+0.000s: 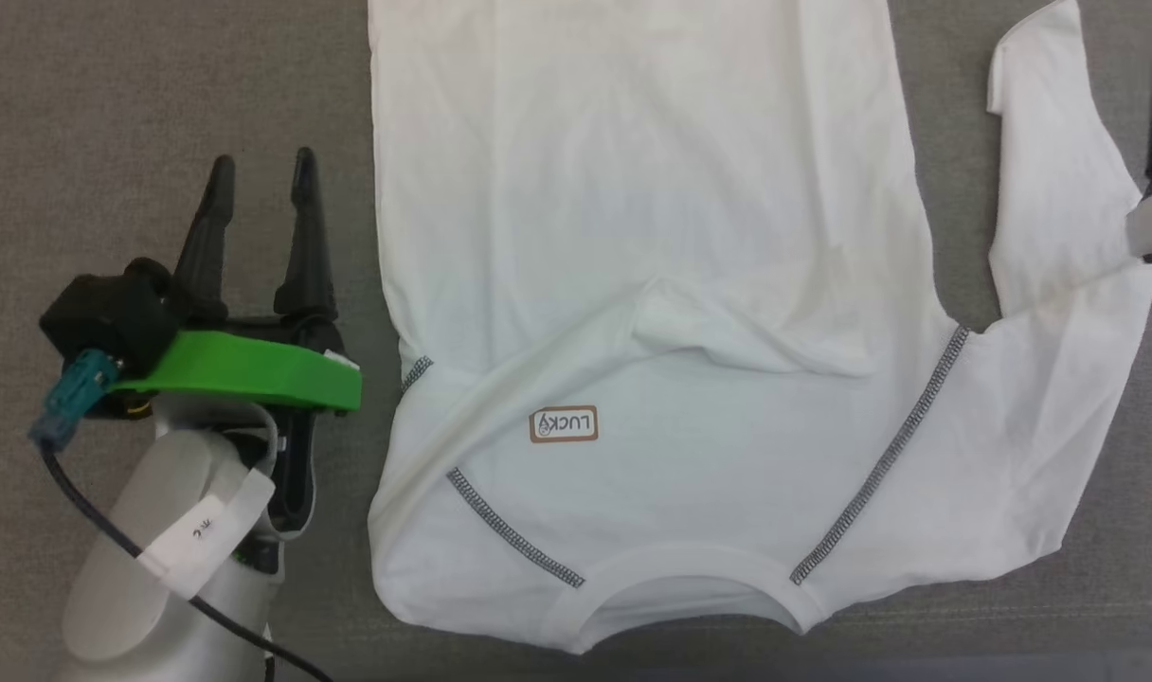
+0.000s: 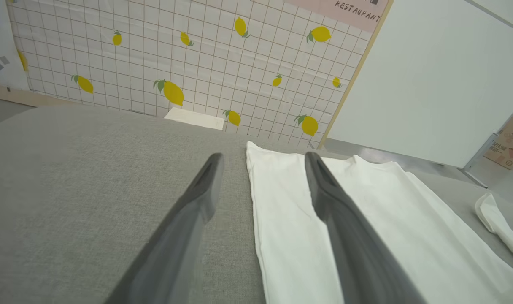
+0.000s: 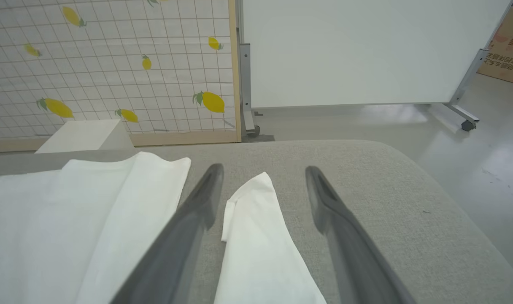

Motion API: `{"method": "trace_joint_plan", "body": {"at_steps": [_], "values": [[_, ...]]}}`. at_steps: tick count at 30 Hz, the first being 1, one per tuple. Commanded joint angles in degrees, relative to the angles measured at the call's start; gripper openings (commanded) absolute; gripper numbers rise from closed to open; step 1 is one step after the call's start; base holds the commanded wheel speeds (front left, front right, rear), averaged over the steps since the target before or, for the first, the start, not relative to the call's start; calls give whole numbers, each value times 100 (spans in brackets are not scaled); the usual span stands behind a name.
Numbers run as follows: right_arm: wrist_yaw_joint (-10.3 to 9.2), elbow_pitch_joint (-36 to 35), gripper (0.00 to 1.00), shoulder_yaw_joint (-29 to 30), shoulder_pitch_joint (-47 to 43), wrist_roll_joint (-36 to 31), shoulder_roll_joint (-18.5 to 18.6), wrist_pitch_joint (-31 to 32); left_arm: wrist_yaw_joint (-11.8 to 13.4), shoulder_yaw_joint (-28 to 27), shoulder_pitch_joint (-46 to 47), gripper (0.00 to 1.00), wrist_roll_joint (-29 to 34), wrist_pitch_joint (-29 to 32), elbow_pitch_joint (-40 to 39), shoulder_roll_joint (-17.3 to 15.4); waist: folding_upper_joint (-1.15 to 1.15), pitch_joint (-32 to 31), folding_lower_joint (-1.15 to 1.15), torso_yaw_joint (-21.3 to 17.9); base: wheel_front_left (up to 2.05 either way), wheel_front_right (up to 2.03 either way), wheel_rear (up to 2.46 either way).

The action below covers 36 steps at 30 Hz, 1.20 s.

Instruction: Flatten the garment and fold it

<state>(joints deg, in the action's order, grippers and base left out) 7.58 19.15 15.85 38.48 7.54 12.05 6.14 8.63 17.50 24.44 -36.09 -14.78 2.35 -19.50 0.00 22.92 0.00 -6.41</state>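
Right, left gripper [image 1: 261, 163] first: fingers spread wide, nothing between them, moving over bare counter [image 1: 159, 95] just beside the garment [image 1: 633, 189], along its straight near side. Over to the right gripper [image 3: 263, 168], jaws just as wide apart, and the cuff end of the long sleeve [image 3: 256, 236] lies on the counter between its two fingers, not pinched. The garment is flat in the middle of the counter, ribbed neckline [image 1: 690, 568] towards the robot. The side by the left gripper looks already turned in, while the sleeve on the right sprawls outward and bends away up the counter.

So by my read the right sleeve fold is the step in hand. To do it well, come down on the cuff, take both layers near the tip, and lift only enough to clear. Then lay it across the body so the new edge runs as straight as the opposite one. That soft ridge [image 1: 728, 332] across the chest wants smoothing too.

Room looks good, with bare counter on either side. Mind the rounded far corner [image 3: 408, 169], not far beyond the cuff, while a white box [image 3: 83, 135] sits past the far edge, well apart
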Motion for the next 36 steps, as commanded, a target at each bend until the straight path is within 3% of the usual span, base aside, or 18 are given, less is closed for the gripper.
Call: {"method": "trace_joint_plan", "body": {"at_steps": [1,11,23,24,26,30,36], "values": [[-9,218,100,98,235,-54,86,73,-58,-129,-131,100,126,-21,-135,73,0,375,0,282,0,0,0],[-9,1438,100,1010,1552,-559,468,794,-416,-770,-245,100,614,-21,-630,452,0,1216,0,762,0,0,0],[-9,1612,100,1363,2146,-1279,647,2096,-724,-1129,-213,100,881,-21,-839,734,0,1709,0,985,0,0,0],[-9,1615,79,1388,2166,-1313,644,2277,-743,-1161,-214,100,893,-21,-838,754,0,1722,0,986,0,0,0],[-9,1583,1,1430,2187,-1356,616,2594,-771,-1210,-224,100,922,-21,-845,783,0,1738,0,977,0,0,0],[-9,1338,0,1443,2126,-1420,569,2874,-822,-1269,-256,100,970,-21,-823,830,0,1717,0,947,0,0,0],[-9,837,0,1436,1850,-1235,537,2619,-901,-1296,-277,100,1017,-21,-655,885,0,1472,0,891,0,0,0]]}}
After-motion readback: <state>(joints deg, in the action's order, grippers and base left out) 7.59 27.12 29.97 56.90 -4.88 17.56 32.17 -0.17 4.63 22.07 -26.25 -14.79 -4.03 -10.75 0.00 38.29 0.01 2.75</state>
